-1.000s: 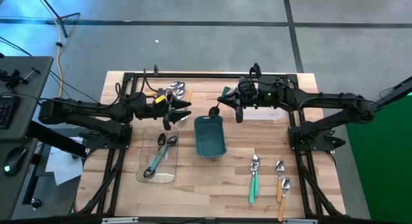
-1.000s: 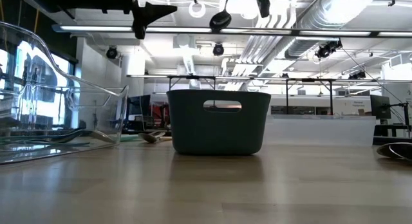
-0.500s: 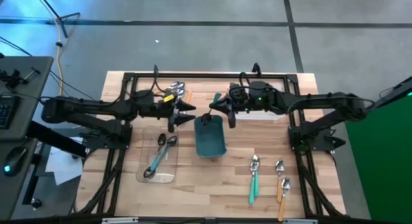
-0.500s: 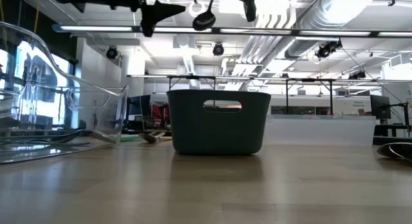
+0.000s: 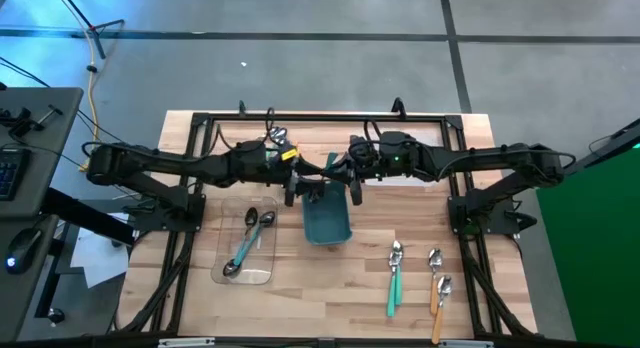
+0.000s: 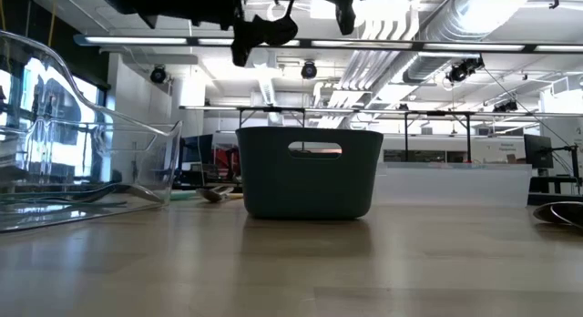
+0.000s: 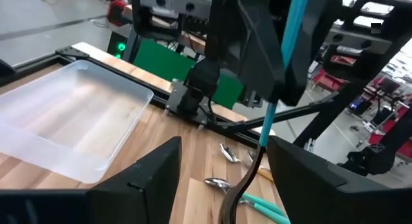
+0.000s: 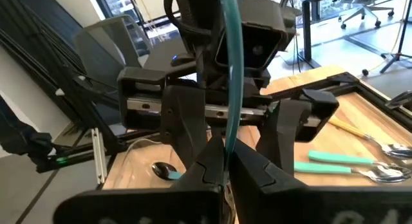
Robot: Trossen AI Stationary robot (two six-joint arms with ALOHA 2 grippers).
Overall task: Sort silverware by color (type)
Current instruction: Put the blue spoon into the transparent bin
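Below both grippers, teal bin (image 5: 326, 214).

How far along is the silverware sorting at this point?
Done: a few spoons lie in the clear tray. In hand: the right gripper is shut on a teal-handled spoon above the teal bin, with the open left gripper around it, apparently a handover. Left: teal spoons and orange spoons loose on the table.
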